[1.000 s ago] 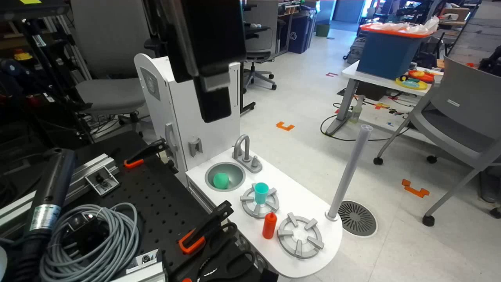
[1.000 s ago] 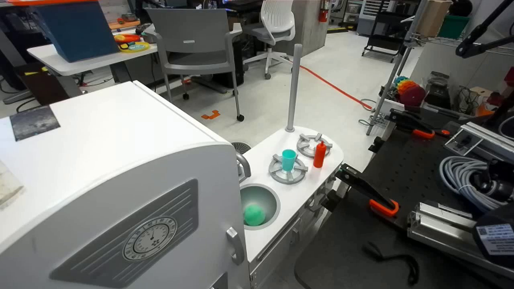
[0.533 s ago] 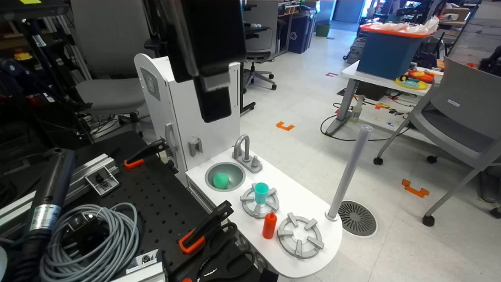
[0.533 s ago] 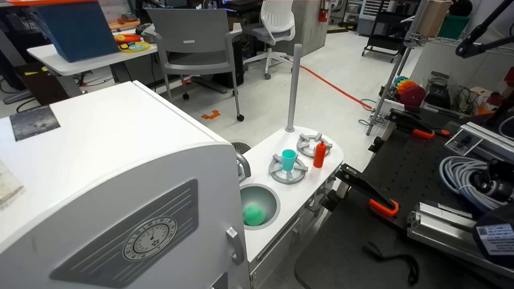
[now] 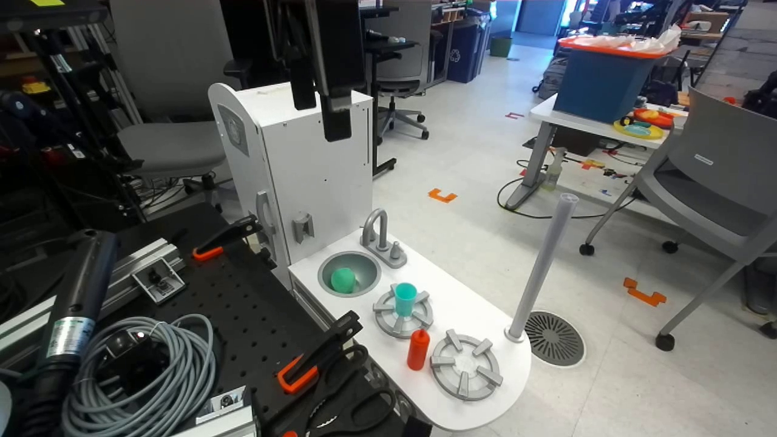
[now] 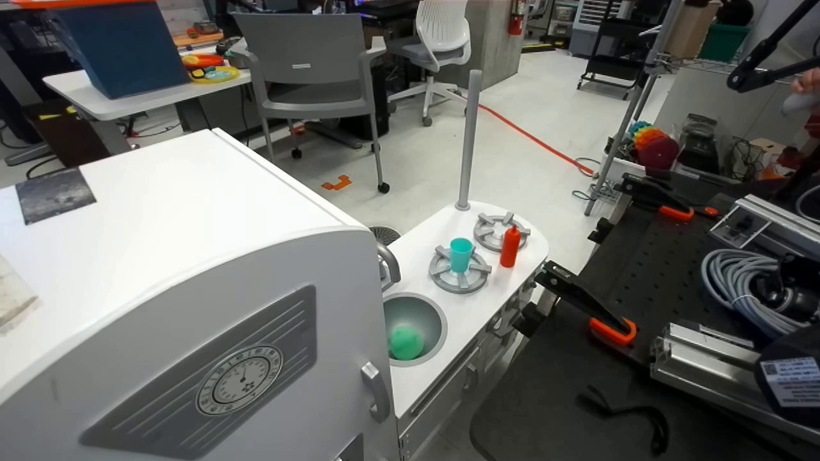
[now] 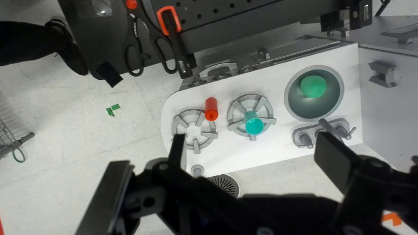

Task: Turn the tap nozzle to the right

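Observation:
The tap nozzle is a silver-grey curved spout (image 5: 383,229) on a small grey base behind the round sink. In an exterior view its spout (image 6: 389,261) is partly hidden by the white cabinet. In the wrist view the spout (image 7: 329,128) points up toward the sink, between two small handles. My gripper (image 5: 321,122) is open and empty, high above the counter, in front of the white cabinet and apart from the tap. In the wrist view its jaws (image 7: 250,137) are wide apart, and the right finger covers part of the tap's lower end.
The sink (image 7: 341,94) holds a green round item (image 7: 313,86). A teal cup (image 7: 254,125) stands on a burner, a red bottle (image 7: 211,107) beside it. A grey post (image 5: 542,267) rises from the counter. The white cabinet (image 5: 322,176) stands beside the sink.
Over the last half second my gripper has moved up and away from the camera in an exterior view. A hand now shows at the right edge of an exterior view. The tap looks unchanged.

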Robot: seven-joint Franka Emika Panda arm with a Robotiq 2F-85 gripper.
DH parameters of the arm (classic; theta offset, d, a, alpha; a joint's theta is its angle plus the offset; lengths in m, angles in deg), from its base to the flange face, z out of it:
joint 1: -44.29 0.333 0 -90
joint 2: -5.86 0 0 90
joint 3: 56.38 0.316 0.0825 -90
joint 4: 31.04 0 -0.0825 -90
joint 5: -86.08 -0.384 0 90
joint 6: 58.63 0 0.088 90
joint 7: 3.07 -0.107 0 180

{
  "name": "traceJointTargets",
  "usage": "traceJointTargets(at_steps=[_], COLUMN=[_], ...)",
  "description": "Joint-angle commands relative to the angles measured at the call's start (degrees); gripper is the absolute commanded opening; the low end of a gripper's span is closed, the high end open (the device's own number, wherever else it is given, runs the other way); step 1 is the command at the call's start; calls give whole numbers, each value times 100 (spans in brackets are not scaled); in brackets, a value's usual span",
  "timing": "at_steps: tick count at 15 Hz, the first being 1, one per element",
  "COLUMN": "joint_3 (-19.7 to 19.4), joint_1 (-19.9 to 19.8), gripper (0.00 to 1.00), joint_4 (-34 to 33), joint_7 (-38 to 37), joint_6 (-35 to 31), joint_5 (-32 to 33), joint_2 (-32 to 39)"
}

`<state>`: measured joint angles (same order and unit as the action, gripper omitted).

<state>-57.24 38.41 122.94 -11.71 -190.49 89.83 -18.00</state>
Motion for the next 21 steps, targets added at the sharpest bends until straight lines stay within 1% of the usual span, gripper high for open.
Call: traceJointTargets(at_steps=[1, 3, 4, 5, 6, 8, 9, 11, 13, 14, 15, 16, 17, 19, 21], joint_3=[624, 884, 901, 900, 777, 370, 207, -157, -188, -295, -53, 30, 155, 271, 238], joint_1=[164, 167, 214, 245, 379, 844, 1053, 1540, 1759, 1961, 1829, 1826, 1788, 1790, 1848], gripper=[100, 100, 100, 100, 100, 100, 100, 100, 100, 100, 100, 100, 100, 100, 100], joint_4=[-511, -735, -865, -1062, -1293, -1838, -2080, -2653, -3236, -3566, -3866, -4130, -4404, -4972, -5447], joint_7=[-970, -1655, -1916, -2431, -2865, -3553, -3588, -3791, -3449, -3354, -3029, -2788, -2411, -1784, -1369], joint_6=[-833, -1354, -1625, -1741, -1836, -1876, -2161, -2450, -2730, -2938, -3036, -3130, -3118, -2954, -2837], joint_5=[260, 814, 1089, 1664, 2218, 3099, 3265, 3619, 3198, 3212, 2736, 2447, 2027, 1316, 813], joint_2=[1460, 2198, 2570, 2958, 3352, 4118, 4500, 5233, 5984, 6336, 6708, 6996, 7286, 7762, 8134])
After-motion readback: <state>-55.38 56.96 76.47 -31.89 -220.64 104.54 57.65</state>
